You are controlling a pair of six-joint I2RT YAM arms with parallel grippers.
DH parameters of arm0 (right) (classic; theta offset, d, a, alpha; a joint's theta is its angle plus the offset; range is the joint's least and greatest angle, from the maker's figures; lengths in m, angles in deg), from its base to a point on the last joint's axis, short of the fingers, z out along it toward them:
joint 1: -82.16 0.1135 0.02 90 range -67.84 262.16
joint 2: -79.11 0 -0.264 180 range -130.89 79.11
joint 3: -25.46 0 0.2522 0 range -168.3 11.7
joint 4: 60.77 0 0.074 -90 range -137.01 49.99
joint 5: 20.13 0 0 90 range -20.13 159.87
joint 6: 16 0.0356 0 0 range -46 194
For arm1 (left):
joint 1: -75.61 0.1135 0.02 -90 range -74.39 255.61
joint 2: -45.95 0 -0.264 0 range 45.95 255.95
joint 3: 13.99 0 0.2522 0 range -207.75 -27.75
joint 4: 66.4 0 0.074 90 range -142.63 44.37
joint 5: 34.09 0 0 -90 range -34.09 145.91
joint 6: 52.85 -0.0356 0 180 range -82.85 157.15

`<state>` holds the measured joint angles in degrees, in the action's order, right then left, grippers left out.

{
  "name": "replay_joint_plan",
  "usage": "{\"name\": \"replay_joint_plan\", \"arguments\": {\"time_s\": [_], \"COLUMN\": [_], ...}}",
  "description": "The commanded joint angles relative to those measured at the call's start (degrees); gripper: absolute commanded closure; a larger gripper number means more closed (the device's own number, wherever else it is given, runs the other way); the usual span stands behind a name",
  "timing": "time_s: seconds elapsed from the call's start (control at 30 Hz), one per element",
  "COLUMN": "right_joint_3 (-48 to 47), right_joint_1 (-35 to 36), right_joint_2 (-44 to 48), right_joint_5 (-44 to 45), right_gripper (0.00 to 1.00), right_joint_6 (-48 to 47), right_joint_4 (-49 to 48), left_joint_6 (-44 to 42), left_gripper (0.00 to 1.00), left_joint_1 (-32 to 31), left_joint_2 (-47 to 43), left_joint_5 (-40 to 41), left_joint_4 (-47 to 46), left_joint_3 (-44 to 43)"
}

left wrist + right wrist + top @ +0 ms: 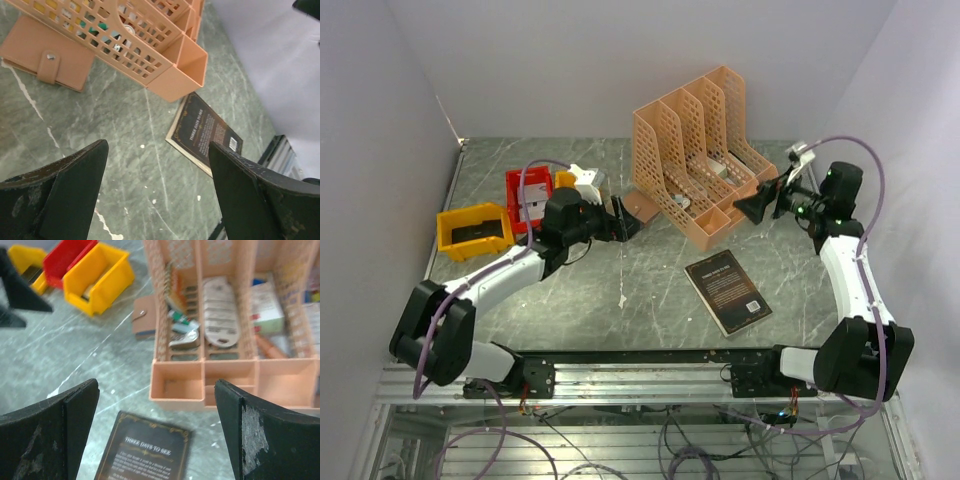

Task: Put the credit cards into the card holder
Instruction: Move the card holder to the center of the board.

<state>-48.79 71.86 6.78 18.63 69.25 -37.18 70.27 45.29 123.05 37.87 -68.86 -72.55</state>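
The left gripper point(157, 146) and right gripper point(156, 385) are held wide and empty. The closed wallet point(45, 55) is kept ahead of the left one, judged ready for approach.

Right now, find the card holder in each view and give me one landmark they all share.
Top external: card holder near the centre, just left of the peach file organizer.
Left wrist: card holder at upper left, closed, snap tab up, beside the file organizer.
Right wrist: card holder left of centre in the upper half, beside the file organizer's left wall.
Shared landmark: the file organizer, visible in all three views.
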Motion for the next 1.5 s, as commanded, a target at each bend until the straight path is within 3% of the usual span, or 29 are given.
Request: {"name": "replay_joint_plan", "arguments": {"time_s": [0.0, 0.23, 0.47, 0.57, 0.67, 1.0, 1.17, 1.47], "right_joint_3": [7.1, 8.4, 6.2, 5.2, 5.3, 3.8, 3.5, 3.4], "right_joint_1": [0.3, 0.2, 0.2, 0.3, 0.2, 0.8, 1.1, 1.5], "right_joint_2": [0.5, -1.7, -2.0, -2.1, -1.9, -3.3, -3.7, -4.1], "right_joint_5": [-10.7, -10.5, -7.5, -7.1, -6.5, -5.5, -4.6, -3.8], "right_gripper": [0.00, 0.00, 0.00, 0.00, 0.00, 0.00, 0.00, 0.00], "right_joint_6": [-3.8, -3.2, -11.4, -13.7, -14.8, -16.6, -17.7, -18.6], "right_joint_4": [-4.5, -5.1, 2.4, 5.0, 5.8, 8.4, 9.5, 10.2], "left_joint_6": [-6.0, -7.6, -10.7, -11.5, -12.2, -15.7, -17.4, -21.5], "left_gripper": [0.07, 0.08, 0.10, 0.20, 0.42, 0.66, 0.62, 0.60], "left_joint_1": [-0.7, -0.8, -0.7, -0.4, 0.5, 0.8, 1.1, 2.8], "left_joint_2": [2.9, 9.6, 17.6, 21.3, 25.4, 36.4, 40.0, 48.7], "left_joint_5": [4.0, 7.5, 13.1, 13.3, 13.0, 23.0, 28.9, 19.7], "left_joint_4": [2.1, 2.1, 10.6, 13.3, 15.5, 16.6, 16.4, 18.4], "left_joint_3": [-5.2, -8.3, -17.2, -20.8, -24.7, -34.6, -39.4, -49.2]}}
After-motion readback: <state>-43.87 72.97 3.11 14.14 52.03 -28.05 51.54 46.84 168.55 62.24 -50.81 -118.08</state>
